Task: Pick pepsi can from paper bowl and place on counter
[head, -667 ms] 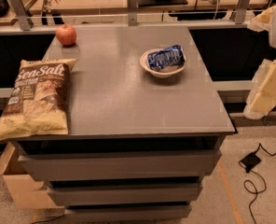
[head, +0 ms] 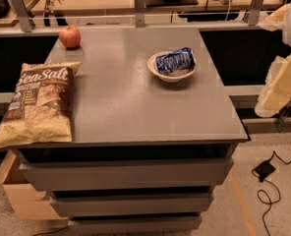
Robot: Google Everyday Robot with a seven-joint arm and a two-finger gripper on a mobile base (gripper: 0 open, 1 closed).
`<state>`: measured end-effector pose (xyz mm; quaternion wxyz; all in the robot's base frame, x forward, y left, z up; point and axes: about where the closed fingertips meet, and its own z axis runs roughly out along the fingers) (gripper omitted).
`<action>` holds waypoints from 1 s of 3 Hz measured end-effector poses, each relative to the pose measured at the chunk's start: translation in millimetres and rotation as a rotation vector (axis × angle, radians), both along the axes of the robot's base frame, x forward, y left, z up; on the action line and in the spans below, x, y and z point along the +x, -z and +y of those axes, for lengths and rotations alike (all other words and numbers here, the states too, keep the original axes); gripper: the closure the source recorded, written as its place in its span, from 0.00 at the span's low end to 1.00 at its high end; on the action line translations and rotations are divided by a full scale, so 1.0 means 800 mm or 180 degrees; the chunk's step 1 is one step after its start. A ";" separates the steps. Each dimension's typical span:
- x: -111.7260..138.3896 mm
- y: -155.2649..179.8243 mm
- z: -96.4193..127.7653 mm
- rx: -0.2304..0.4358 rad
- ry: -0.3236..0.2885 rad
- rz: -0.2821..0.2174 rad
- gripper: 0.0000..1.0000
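Camera view: we see the can (head: 175,60) lying in the bowl (head: 172,76) on the bench (head: 135,112), toward its back right. The gripper (head: 281,85) hangs off the bench's right side, well apart from the can. We can't make out whether it is spread or closed.

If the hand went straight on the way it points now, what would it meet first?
The hand, right of the counter, seems to point down-left. Straight on, it would likely meet the floor first, not the can; depth is unclear.
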<state>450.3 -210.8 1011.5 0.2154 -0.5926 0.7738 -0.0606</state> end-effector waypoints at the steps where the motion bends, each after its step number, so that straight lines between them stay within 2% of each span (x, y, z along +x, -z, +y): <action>1: 0.040 0.011 -0.008 0.0236 0.0039 0.0068 0.00; 2: 0.086 0.034 -0.010 0.0491 0.0050 0.0147 0.00; 3: 0.135 0.053 -0.013 0.0712 0.0045 0.0145 0.00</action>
